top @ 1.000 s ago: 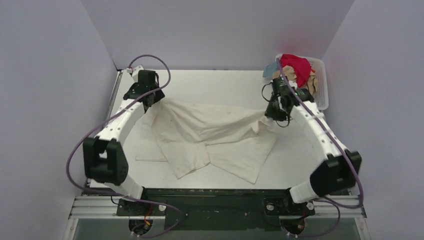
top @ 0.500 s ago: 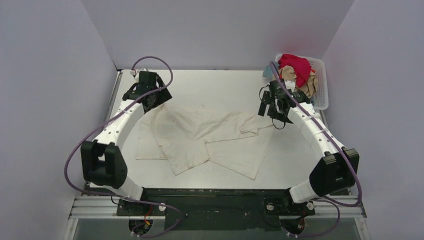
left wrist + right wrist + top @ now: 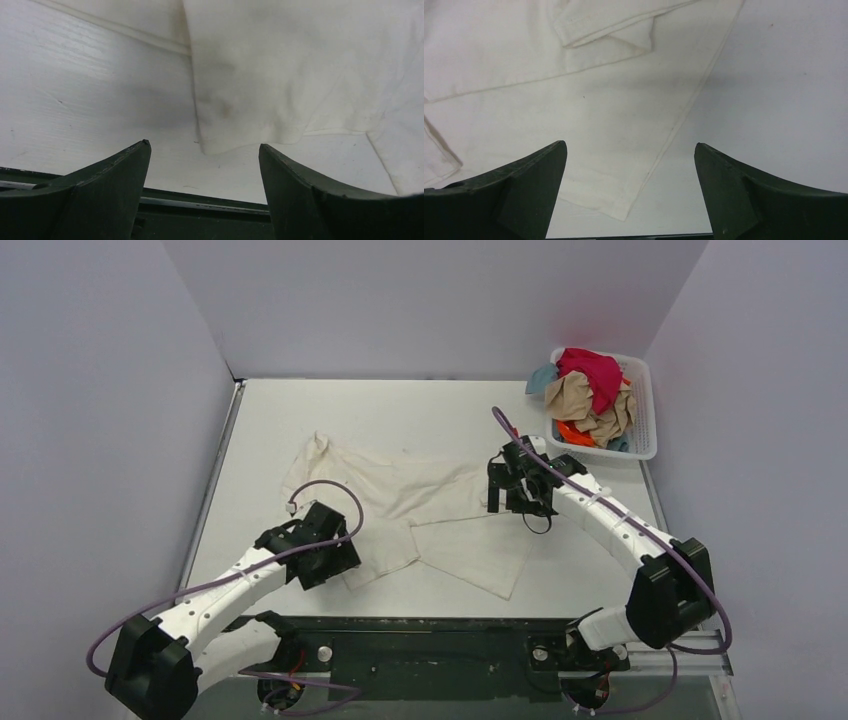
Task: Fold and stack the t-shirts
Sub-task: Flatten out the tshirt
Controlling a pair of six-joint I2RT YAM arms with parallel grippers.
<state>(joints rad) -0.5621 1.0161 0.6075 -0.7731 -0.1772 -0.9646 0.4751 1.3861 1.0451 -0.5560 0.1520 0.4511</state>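
Cream t-shirt [image 3: 440, 492] spread on table [image 3: 400, 410], L hand [image 3: 203, 145] wide, R hand [image 3: 629, 144] wide, both over it

Cream t-shirt [image 3: 400, 502] released; left end effector [image 3: 203, 144] moved nearward.

table [image 3: 400, 410]: white | cream t-shirt [image 3: 440, 505]: rumpled, mid-table | basket [image 3: 647, 410]: far right corner

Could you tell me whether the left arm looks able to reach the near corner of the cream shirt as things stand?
Probably yes. The left gripper hangs open just short of the cream shirt, whose near corner lies flat on the table straight ahead of it, with nothing in between.
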